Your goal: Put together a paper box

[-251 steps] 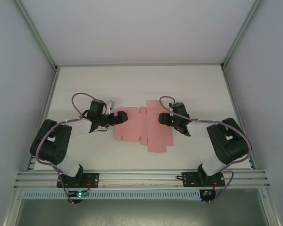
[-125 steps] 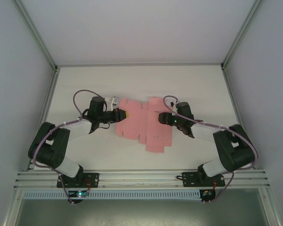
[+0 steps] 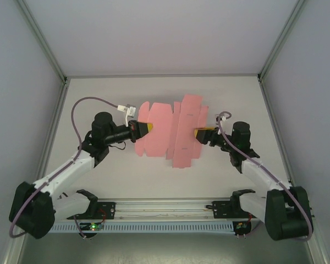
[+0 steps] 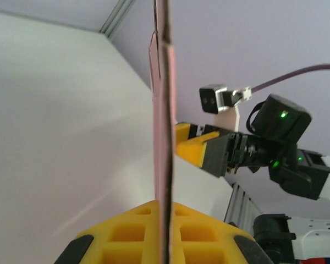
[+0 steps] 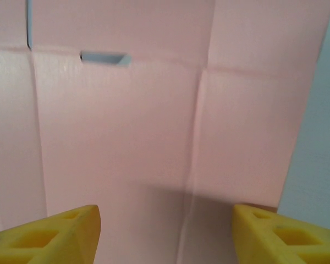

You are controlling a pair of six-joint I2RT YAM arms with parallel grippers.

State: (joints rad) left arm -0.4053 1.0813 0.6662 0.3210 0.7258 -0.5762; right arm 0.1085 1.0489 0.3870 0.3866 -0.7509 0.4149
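Paper box [image 3: 170,129] is an unfolded flat pink sheet w/ flaps & tabs, spread betw. the two arms over mid-table [image 3: 99,93], slightly toward the far side. L gripper [image 3: 143,129] is at the sheet's left edge. In the L wrist view the card [image 4: 164,137] runs edge-on straight up from betw. the yellow fingers, so L gripper [image 4: 164,220] is clamped onto it, no gap either side. R gripper [image 3: 201,133] sits at the sheet's right edge, yellow tip touching or just beside the card; can't tell which from above. In the R wrist view the pink face [image 5: 126,126] fills the frame, creases running vert. & horiz., a small cut slot [image 5: 103,57] near the top left. R gripper [image 5: 165,231] is spread wide: its fingers [image 5: 49,231] are at the bottom corners, well apart, gripping nothing. From the L wrist, R gripper [image 4: 201,147] is just beside the card's right face, w/ a green LED [image 4: 284,114] lit on the arm behind it. The sheet looks raised off the table; can't tell whether its near corner touches the surface.
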